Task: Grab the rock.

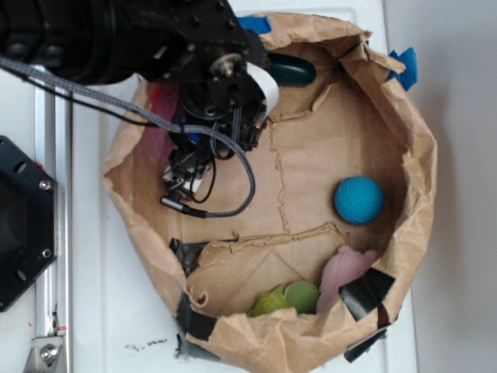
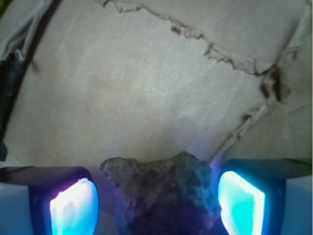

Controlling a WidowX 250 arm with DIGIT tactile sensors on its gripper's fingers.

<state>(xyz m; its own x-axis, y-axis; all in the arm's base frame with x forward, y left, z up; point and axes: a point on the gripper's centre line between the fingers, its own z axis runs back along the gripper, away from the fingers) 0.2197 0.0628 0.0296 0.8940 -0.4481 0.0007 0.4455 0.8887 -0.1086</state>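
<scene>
Pincer fingers straddle the rock, seemingly not quite clamped; the exterior view hides it.

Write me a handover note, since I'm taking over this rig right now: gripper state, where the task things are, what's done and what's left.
Gripper: lowered into the left side of the paper bowl, fingers straddling the rock. Small gaps show on both sides, so it reads as open, not yet clamped.
Rock: between the fingers in the wrist view; hidden under the arm in the exterior view.
Other items: blue ball at right, dark green object at the top rim, pink piece and green pieces at the bottom.
Done: approach and alignment.
Left: close on the rock, lift.
</scene>
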